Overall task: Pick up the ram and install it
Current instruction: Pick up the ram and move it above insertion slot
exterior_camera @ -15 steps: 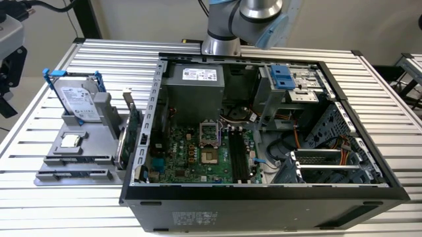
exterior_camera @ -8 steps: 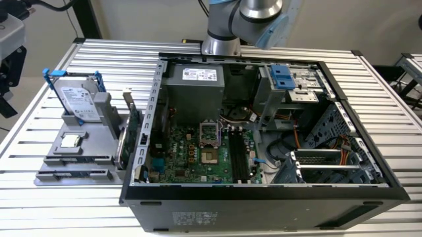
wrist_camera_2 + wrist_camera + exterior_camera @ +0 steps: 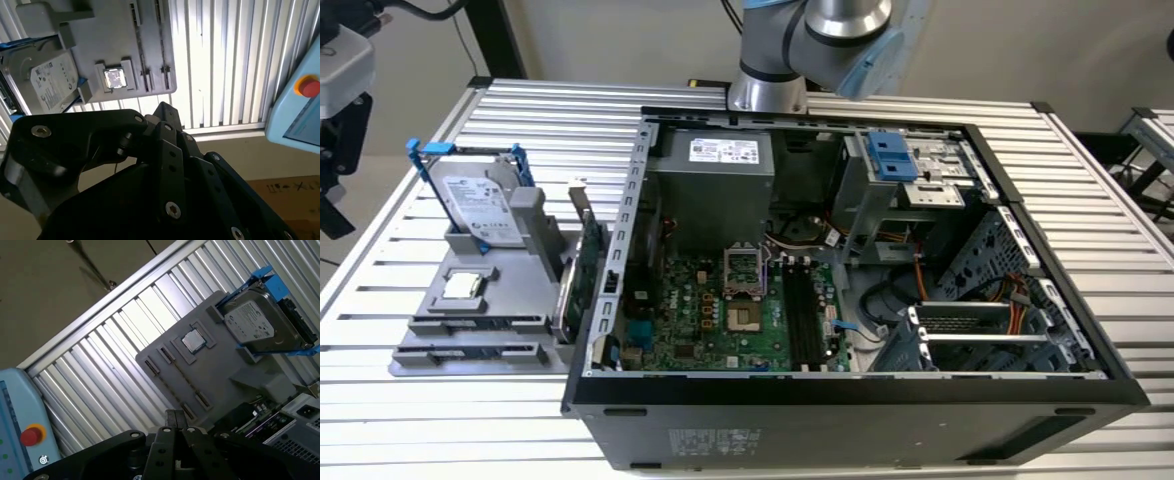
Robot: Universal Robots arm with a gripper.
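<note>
The ram (image 3: 474,324) appears as a thin dark strip on edge in a slot of the grey holder (image 3: 434,340) on the table, at the exterior view's left. The strip (image 3: 183,377) also shows in both wrist views, beside a square processor chip (image 3: 193,341); it is too thin to make out its chips. My gripper (image 3: 175,414) hangs high to the left of that holder, apart from everything, fingers together and holding nothing. In the second wrist view its black fingertips (image 3: 164,107) show above the table's edge. The long black motherboard slots (image 3: 801,315) lie in the open computer case (image 3: 607,300).
A hard drive (image 3: 478,205) in a blue frame stands at the holder's back. A green expansion card (image 3: 587,265) stands upright between holder and case. A blue pendant with a red button (image 3: 27,436) lies at the table's edge. The arm's base (image 3: 767,85) is behind the case.
</note>
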